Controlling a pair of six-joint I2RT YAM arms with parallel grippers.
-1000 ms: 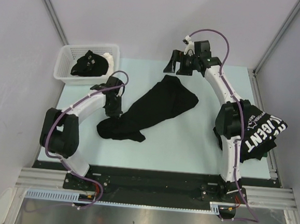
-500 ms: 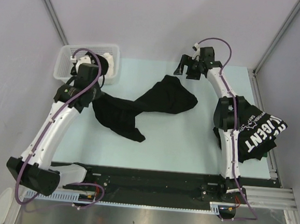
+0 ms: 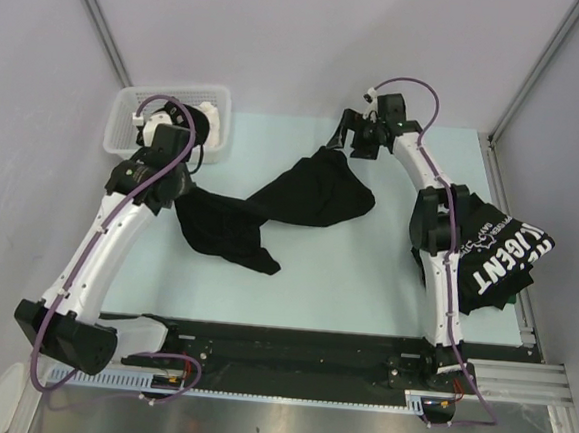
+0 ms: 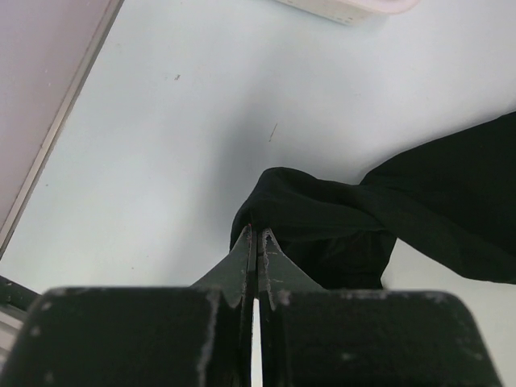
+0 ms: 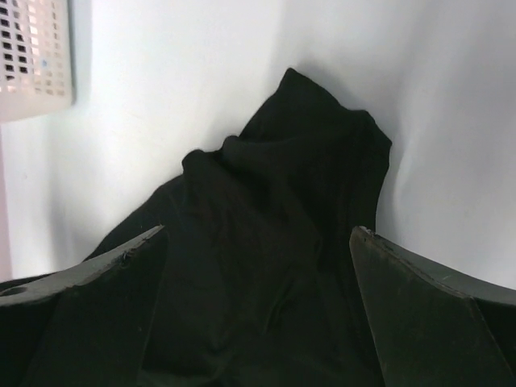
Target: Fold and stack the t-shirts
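A plain black t-shirt (image 3: 291, 199) lies crumpled and stretched across the middle of the table. My left gripper (image 3: 178, 194) is shut on its left end; the left wrist view shows the jaws (image 4: 256, 234) pinching a fold of the black cloth (image 4: 339, 218). My right gripper (image 3: 339, 140) is open and hovers over the shirt's far end; in the right wrist view (image 5: 258, 232) the cloth (image 5: 282, 201) lies between the spread fingers, not gripped. A second black t-shirt with big white lettering (image 3: 502, 255) lies at the right edge beside the right arm.
A white slotted basket (image 3: 210, 102) stands at the far left corner, partly hidden by my left arm; it also shows in the left wrist view (image 4: 347, 8) and the right wrist view (image 5: 32, 48). Grey walls close in on the left and right.
My left arm has swung out and drawn the shirt's left end away from me toward the basket. My right gripper has come down toward the shirt's far end, still open.
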